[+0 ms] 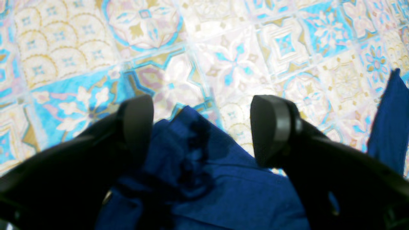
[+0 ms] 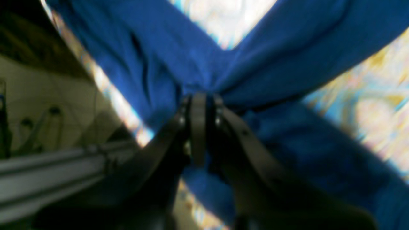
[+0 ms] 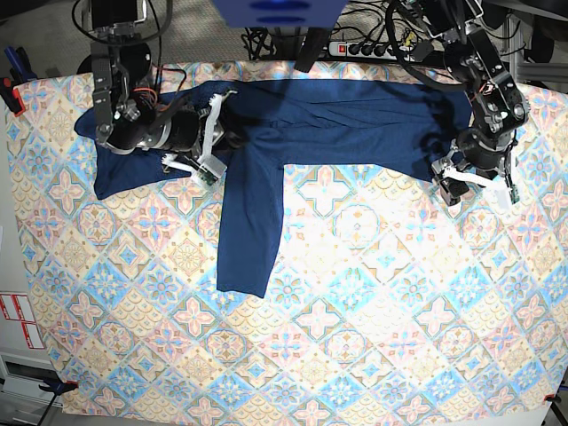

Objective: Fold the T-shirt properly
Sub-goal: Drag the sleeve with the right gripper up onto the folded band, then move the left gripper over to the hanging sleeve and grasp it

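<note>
The dark blue T-shirt (image 3: 355, 120) lies stretched along the far side of the table, one long sleeve (image 3: 251, 231) trailing toward the middle. My right gripper (image 3: 232, 133) is at its left part, shut on a pinched bunch of fabric (image 2: 204, 80); in the right wrist view its jaws (image 2: 202, 99) are pressed together with cloth fanning out from them. My left gripper (image 3: 477, 188) hovers at the shirt's right end, open. In the left wrist view, its fingers (image 1: 138, 121) straddle a crumpled edge of the T-shirt (image 1: 207, 185) without gripping it.
The pastel tile-patterned tablecloth (image 3: 355, 311) covers the whole table. A power strip and cables (image 3: 373, 44) lie beyond the far edge. A metal rail (image 2: 48, 172) shows past the table's side in the right wrist view.
</note>
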